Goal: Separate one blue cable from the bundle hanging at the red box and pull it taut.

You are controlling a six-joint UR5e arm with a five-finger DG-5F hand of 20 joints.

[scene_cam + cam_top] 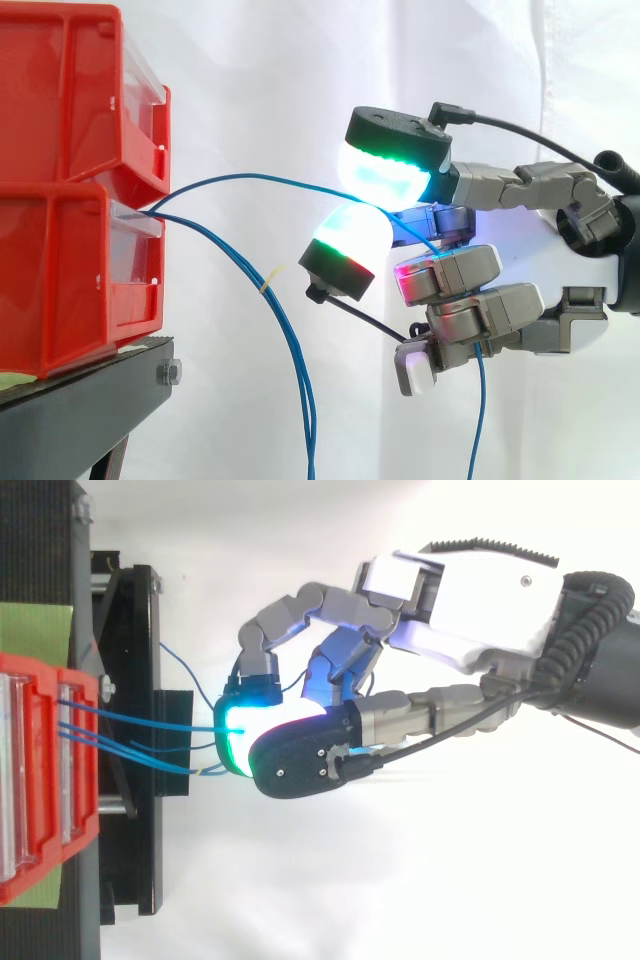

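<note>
1. Hand [455,275]: fingers curled, glowing pads [385,175] pinching one blue cable [250,178].
2. Blue cable: arcs from lower red box [60,290] toward 3 o'clock, tail dropping to 6 o'clock past hand.
3. Bundle [305,400]: hangs toward 6 o'clock between box and hand.

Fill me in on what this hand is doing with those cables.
The robot's hand has one blue cable pinched between two glowing pads, out to the side of the red bins. That cable runs from the bins to the hand in a gentle arc, so it is not taut yet. The other blue cables hang down from the bins, apart from it.
</note>
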